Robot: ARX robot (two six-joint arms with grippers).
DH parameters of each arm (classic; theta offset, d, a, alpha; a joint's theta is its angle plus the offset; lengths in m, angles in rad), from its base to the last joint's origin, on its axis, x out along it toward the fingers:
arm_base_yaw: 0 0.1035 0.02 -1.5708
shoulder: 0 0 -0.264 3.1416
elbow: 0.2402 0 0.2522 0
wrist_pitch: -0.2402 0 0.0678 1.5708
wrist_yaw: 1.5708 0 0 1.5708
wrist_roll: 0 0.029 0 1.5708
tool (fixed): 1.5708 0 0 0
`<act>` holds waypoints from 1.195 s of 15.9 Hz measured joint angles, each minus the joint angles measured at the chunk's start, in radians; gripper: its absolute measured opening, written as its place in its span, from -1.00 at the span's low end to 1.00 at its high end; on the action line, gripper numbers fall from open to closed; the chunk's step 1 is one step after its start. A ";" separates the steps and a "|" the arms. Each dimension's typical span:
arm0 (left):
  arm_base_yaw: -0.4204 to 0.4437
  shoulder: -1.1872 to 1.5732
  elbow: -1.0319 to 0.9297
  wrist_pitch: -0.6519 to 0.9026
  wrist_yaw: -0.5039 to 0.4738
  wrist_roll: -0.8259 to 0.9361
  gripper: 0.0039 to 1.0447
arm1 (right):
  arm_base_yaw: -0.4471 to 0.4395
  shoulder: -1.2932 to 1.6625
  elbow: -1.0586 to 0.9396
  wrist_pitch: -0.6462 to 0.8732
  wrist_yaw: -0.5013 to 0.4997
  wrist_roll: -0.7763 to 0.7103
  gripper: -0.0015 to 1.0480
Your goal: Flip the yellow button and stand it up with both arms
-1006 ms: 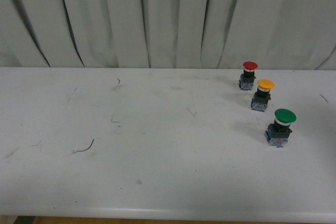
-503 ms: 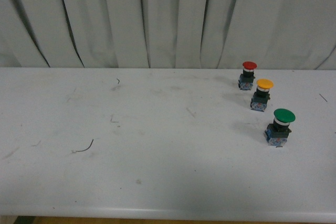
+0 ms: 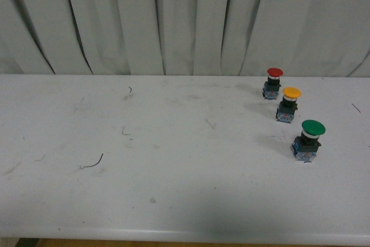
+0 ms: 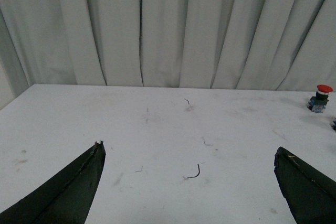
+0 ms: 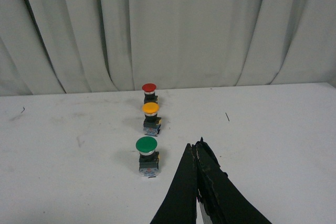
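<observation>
The yellow button stands upright, cap up, on the white table at the right, between a red-capped button and a larger green-capped button. It also shows in the right wrist view. Neither arm shows in the front view. My right gripper is shut and empty, above the table beside the green button, well short of the yellow one. My left gripper is open wide and empty over the table's left half. The yellow button is out of the left wrist view.
A small dark curl of wire lies on the table's left part; it also shows between the left fingers. The red button shows at the edge of the left wrist view. A pale curtain hangs behind the table's far edge.
</observation>
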 joint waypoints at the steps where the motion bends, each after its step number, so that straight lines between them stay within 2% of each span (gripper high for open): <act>1: 0.000 0.000 0.000 0.000 0.000 0.000 0.88 | 0.000 -0.034 -0.006 -0.022 0.000 0.000 -0.96; 3: 0.000 0.000 0.000 0.000 0.000 0.000 0.88 | 0.000 -0.066 -0.041 -0.019 -0.001 0.000 -0.97; 9: 0.000 0.000 0.000 0.000 0.000 0.000 0.88 | 0.000 -0.307 -0.041 -0.246 0.000 0.000 -0.97; 16: 0.000 0.000 0.000 0.000 0.000 0.000 0.88 | 0.000 -0.393 -0.041 -0.330 0.000 0.000 -0.97; 17: 0.000 0.000 0.000 0.000 0.000 0.000 0.88 | 0.000 -0.489 -0.041 -0.481 -0.002 0.000 -0.97; 19: 0.000 0.000 0.000 0.000 0.000 0.000 0.88 | 0.000 -0.558 -0.037 -0.490 0.000 0.000 -0.97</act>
